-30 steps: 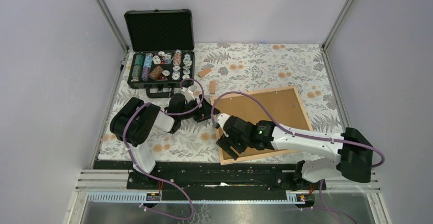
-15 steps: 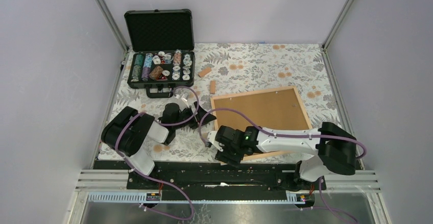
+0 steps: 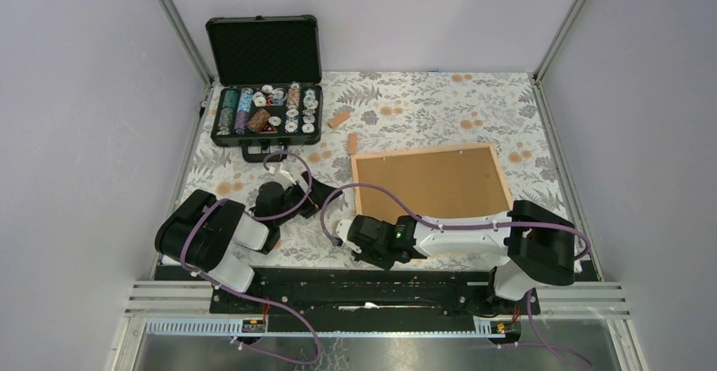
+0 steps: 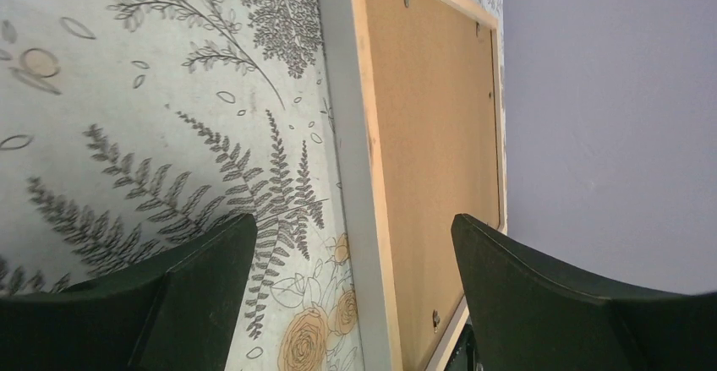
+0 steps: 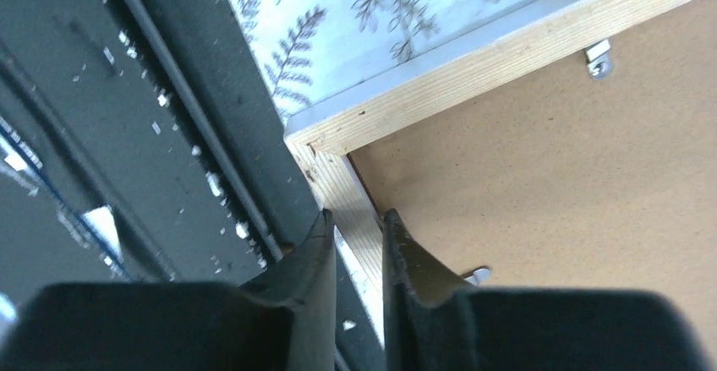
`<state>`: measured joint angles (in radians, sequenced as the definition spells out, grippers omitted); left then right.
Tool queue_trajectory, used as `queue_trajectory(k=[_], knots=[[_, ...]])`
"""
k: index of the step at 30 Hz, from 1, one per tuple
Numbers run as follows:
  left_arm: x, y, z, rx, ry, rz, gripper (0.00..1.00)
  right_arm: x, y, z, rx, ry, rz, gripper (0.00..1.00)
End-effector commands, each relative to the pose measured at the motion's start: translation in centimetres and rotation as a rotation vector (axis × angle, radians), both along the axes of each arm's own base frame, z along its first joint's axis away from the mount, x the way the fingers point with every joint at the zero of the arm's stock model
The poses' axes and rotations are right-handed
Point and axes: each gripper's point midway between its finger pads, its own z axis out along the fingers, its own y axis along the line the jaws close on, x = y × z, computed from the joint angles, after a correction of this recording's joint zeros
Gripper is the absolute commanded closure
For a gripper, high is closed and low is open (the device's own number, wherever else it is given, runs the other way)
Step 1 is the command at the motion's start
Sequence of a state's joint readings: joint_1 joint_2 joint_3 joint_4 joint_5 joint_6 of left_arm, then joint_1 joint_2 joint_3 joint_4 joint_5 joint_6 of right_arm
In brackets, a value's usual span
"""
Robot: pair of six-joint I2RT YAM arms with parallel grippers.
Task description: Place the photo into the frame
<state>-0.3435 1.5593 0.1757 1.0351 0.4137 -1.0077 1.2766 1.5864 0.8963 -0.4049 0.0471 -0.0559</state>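
right hand (image 5: 355, 220) pinching frame (image 5: 507, 67) strip, near corner

The frame (image 5: 473, 75) is showing pale, raw wood; the backing board (image 5: 575, 185) is looking matt, fibrous; the table cover (image 4: 127, 92) is looking smooth.

Place: a robot test cell in a lab, not a home or a shop.
Walls: plain grey-lilac panels (image 3: 84, 92) close in the left, back and right sides, joined by bare aluminium posts (image 3: 177, 24).
Machines: a left arm (image 3: 211, 236) and a right arm (image 3: 473, 231) are bolted to a black rail (image 3: 363, 291) at the near edge of the desk (image 3: 423, 109), with purple cables (image 3: 325, 217) looping off them.
Desk: covered in a flowered cloth.
Things on it: an open case (image 3: 264, 50) of poker chips and a frame (image 5: 473, 77) lying back-up, an unrelated pair.
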Motion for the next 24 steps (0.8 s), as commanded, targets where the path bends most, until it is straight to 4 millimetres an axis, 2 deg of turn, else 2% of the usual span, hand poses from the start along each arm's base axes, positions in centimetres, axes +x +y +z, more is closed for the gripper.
queue_trajectory(k=[1, 2, 5, 9, 13, 15, 19, 23, 24], knots=[[0.8, 1.0, 2.0, -0.042, -0.086, 0.069, 0.10, 3.6, 0.1, 0.8, 0.070, -0.169, -0.191, 0.94], [0.7, 1.0, 2.1, -0.045, -0.088, 0.069, 0.10, 4.3, 0.0, 1.0, 0.083, -0.190, -0.225, 1.00], [0.7, 1.0, 2.1, -0.046, -0.090, 0.068, 0.10, 6.7, 0.1, 1.2, 0.132, -0.195, -0.337, 1.00], [0.7, 1.0, 2.1, -0.048, -0.089, 0.070, 0.10, 11.2, 0.2, 1.2, 0.180, -0.179, -0.520, 1.00], [0.7, 1.0, 2.3, -0.049, -0.099, 0.070, 0.10, 16.2, -1.8, 1.1, 0.030, -0.283, -0.614, 1.00], [0.7, 1.0, 2.3, -0.050, -0.100, 0.068, 0.10, 18.2, -1.8, 1.4, 0.018, -0.272, -0.625, 1.00], [0.7, 0.9, 2.3, -0.053, -0.099, 0.063, 0.10, 22.0, -0.5, 2.5, 0.096, -0.195, -0.701, 1.00], [0.7, 0.8, 2.2, -0.049, -0.099, 0.052, 0.10, 26.3, 1.8, 2.8, 0.177, -0.102, -0.852, 1.00], [0.7, 0.6, 2.2, -0.047, -0.098, 0.040, 0.10, 27.1, 2.4, 2.3, 0.175, -0.079, -0.887, 1.00]])
